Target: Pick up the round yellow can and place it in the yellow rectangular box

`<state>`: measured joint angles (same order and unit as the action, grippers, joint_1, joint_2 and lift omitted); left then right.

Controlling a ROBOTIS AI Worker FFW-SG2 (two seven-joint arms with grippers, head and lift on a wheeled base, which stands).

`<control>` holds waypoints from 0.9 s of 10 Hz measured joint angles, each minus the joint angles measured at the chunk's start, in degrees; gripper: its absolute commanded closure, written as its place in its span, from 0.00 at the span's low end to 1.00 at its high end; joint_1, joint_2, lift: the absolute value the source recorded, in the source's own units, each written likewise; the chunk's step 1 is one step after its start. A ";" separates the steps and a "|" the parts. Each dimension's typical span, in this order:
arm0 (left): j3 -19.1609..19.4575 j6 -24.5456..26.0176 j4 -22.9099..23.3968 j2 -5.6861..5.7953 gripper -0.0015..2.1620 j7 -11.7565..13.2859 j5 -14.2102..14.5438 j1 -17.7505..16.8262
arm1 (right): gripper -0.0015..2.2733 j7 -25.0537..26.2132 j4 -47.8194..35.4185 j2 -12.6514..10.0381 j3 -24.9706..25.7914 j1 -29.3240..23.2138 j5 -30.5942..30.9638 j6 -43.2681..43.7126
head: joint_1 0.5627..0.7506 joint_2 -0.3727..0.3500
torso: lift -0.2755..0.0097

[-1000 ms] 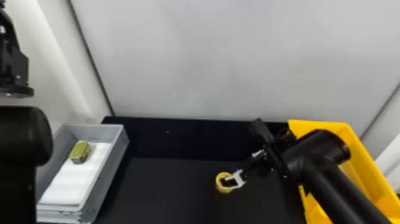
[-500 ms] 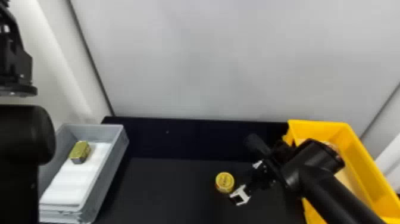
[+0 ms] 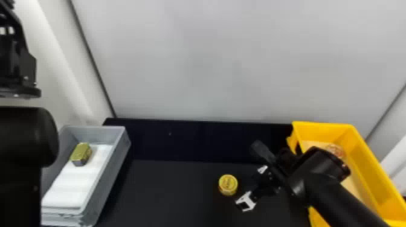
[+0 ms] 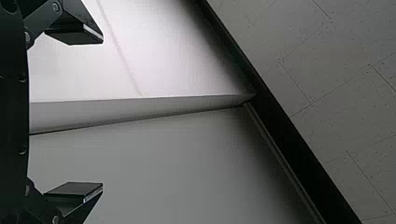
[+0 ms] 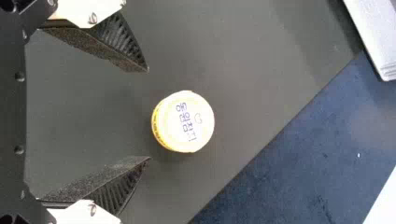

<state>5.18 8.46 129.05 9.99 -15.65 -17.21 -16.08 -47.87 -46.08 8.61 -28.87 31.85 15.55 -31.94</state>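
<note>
Yellow and round, the metal can [image 3: 228, 184] stands on the black table [image 3: 175, 193], in from its back edge, by the black right gripper [image 5: 148, 115], jaws apart, maybe to fit around it, and the black left gripper [image 4: 102, 113] hangs high, jaws apart.

Soft, even light washes the pale wall [image 3: 229, 60] behind a dark bench [image 3: 172, 193] as a bright streak runs down the side panel [image 3: 57, 45]; from the right wrist, the round yellow can [image 5: 183, 122] gleams nearly white beside a faint shadow.
</note>
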 measured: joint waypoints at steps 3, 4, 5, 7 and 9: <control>-0.17 -0.03 -0.05 0.16 0.07 0.08 0.10 -0.15 | 0.06 2.92 3.61 -1.66 1.94 -0.08 -0.16 3.54 | 0.53 0.59 | 0.93; -0.37 -0.02 -0.11 0.20 0.07 0.09 0.13 -0.29 | 0.11 3.78 4.04 -1.87 2.15 -0.08 -0.15 4.08 | 0.53 0.59 | 0.93; -0.54 -0.02 -0.17 0.21 0.07 0.09 0.15 -0.37 | 0.21 4.30 4.20 -1.91 2.17 -0.04 -0.06 4.28 | 0.53 0.59 | 0.93; -0.72 -0.01 -0.21 0.16 0.07 0.09 0.16 -0.45 | 0.26 4.80 3.97 -1.86 2.10 0.05 0.08 4.05 | 0.53 0.59 | 0.93; -0.79 0.05 -0.21 0.06 0.07 0.09 0.16 -0.47 | 0.26 4.81 3.34 -1.84 2.19 -0.03 0.07 3.78 | 0.53 0.59 | 0.93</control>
<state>4.38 8.51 128.84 10.05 -15.56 -17.05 -16.55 -43.06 -42.74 6.77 -26.68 31.83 15.61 -28.16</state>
